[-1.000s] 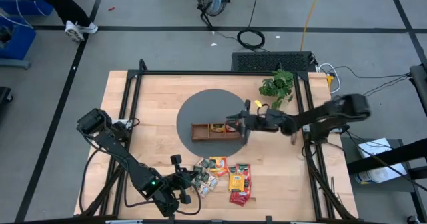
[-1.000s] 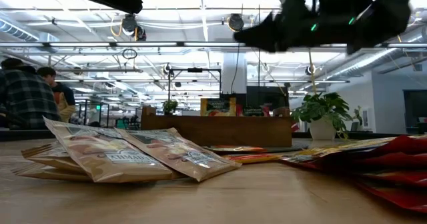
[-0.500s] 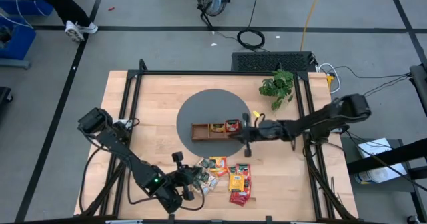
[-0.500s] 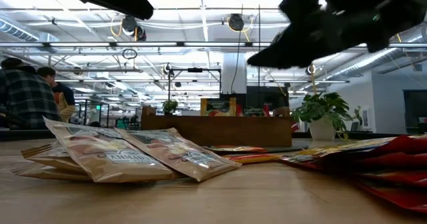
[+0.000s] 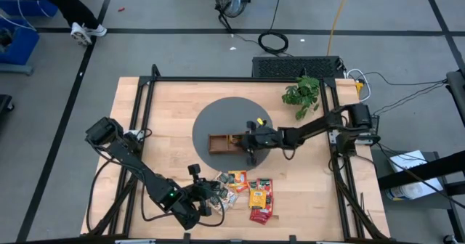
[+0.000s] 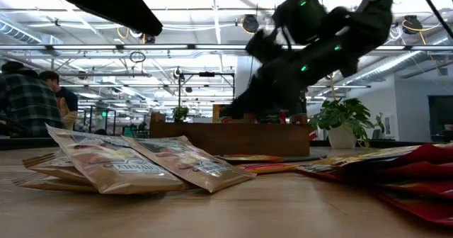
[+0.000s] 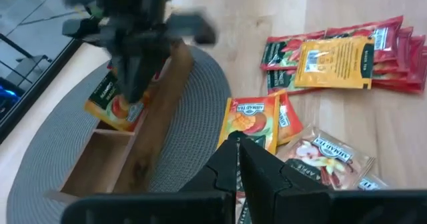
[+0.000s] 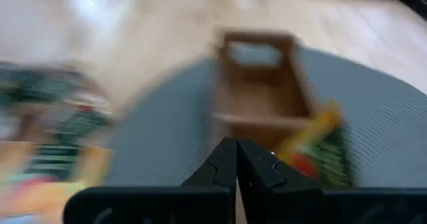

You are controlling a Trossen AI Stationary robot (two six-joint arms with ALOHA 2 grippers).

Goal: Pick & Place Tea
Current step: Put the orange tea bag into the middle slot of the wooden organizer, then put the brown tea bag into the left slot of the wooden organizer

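Tea sachets [image 5: 247,192], pale tan, orange-yellow and red, lie in a loose pile on the table near its front edge. My left gripper [image 7: 238,144] hovers shut above an orange-yellow sachet [image 7: 250,121] of that pile, with nothing between its fingers. The long wooden tray [image 5: 227,142] sits on a round dark grey mat [image 5: 218,120]. My right gripper [image 8: 237,147] is shut and low over the tray's right part, next to an orange sachet [image 8: 320,141] that leans in a compartment. The right arm partly hides that compartment in the high view. My right gripper [image 7: 130,91] comes slanting down from the table's right side, its shut fingers beside the orange sachet [image 7: 110,111] in the tray. I cannot tell whether they touch it or the tray.
A small potted plant [image 5: 301,91] stands at the back right, behind the right arm. Black frame rails [image 5: 145,113] run along the table's left and right sides. People sit in the room beyond the table [image 6: 28,100].
My right gripper has come down from high over the table and gone toward the left edge, tipping forward, so its fingers now stand low at the tray. The sachets in the pile lie as before.
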